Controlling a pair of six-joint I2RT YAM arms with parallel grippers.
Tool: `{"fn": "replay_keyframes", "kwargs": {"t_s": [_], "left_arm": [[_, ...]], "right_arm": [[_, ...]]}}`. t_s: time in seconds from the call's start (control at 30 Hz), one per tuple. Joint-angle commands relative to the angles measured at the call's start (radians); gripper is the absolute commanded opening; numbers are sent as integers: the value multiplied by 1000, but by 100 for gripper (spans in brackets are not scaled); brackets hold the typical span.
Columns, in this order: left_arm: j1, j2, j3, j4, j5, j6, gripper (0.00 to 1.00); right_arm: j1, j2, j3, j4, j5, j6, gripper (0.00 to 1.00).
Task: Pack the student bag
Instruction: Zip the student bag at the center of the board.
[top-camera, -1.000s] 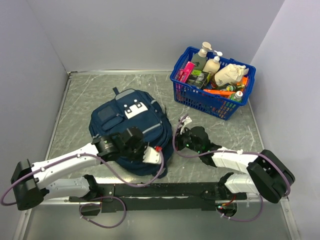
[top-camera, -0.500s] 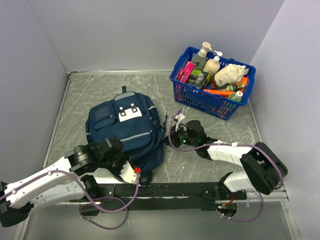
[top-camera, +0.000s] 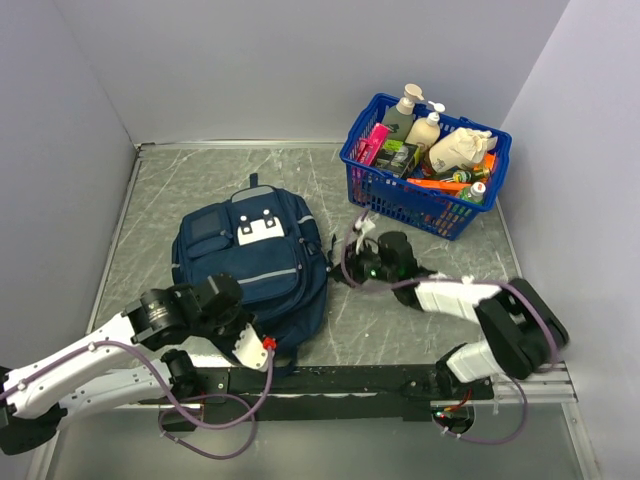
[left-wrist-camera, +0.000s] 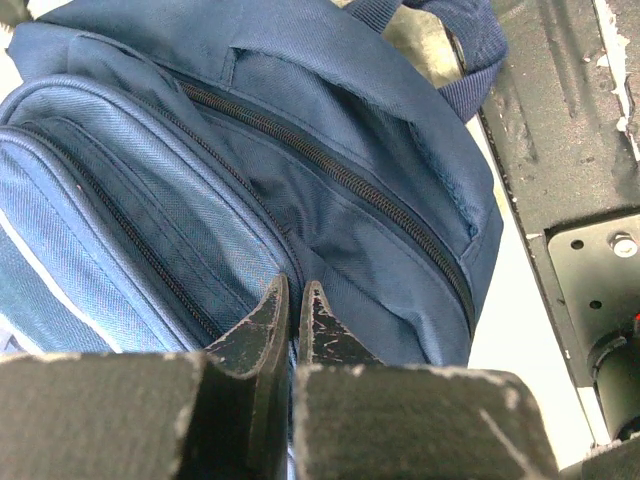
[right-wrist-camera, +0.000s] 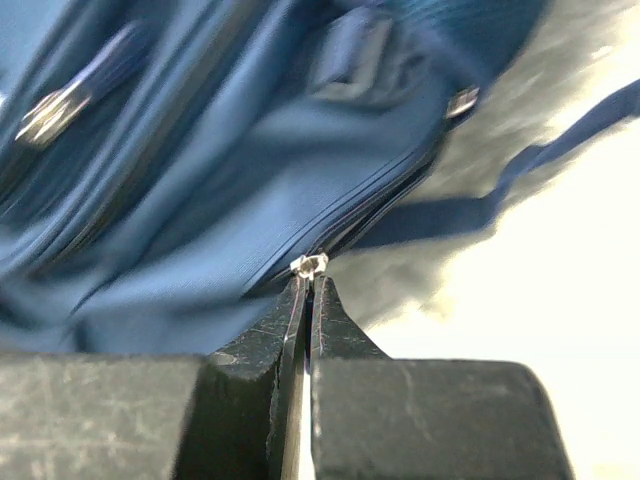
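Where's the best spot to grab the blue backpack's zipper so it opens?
Pinch the small silver zipper pull, at the end of the closed zip on the right-hand edge of the student bag. It is a thin tab sticking out from the seam, so coming in low from the right with narrow fingertips suits it. The right gripper looks shut on it.

Blue plastic basket (top-camera: 412, 205) at the far right corner of the grey marbled bench (top-camera: 190, 180). It is filled with two pump bottles (top-camera: 406, 108), a white pouch (top-camera: 458, 148), a pink box (top-camera: 374, 143) and assorted small packets.
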Motion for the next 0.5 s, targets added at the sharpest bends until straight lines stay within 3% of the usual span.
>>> {"fn": "replay_keyframes", "kwargs": {"t_s": [0.0,0.2,0.3,0.47], "left_arm": [[-4,3,55,-179,47,-10,1],[-4,-86,30,-225,-3,76,1],[-4,-96,39,-215,-2,84,1],[-4,-63,47,-152,8,34,1]], "right_arm": [[-123,159,148,173,-19,5,0],[-150,314,306,138,-155,-39,0],[-149,388,395,106,-227,-27,8],[-134,399,454,64,-28,-10,1]]}}
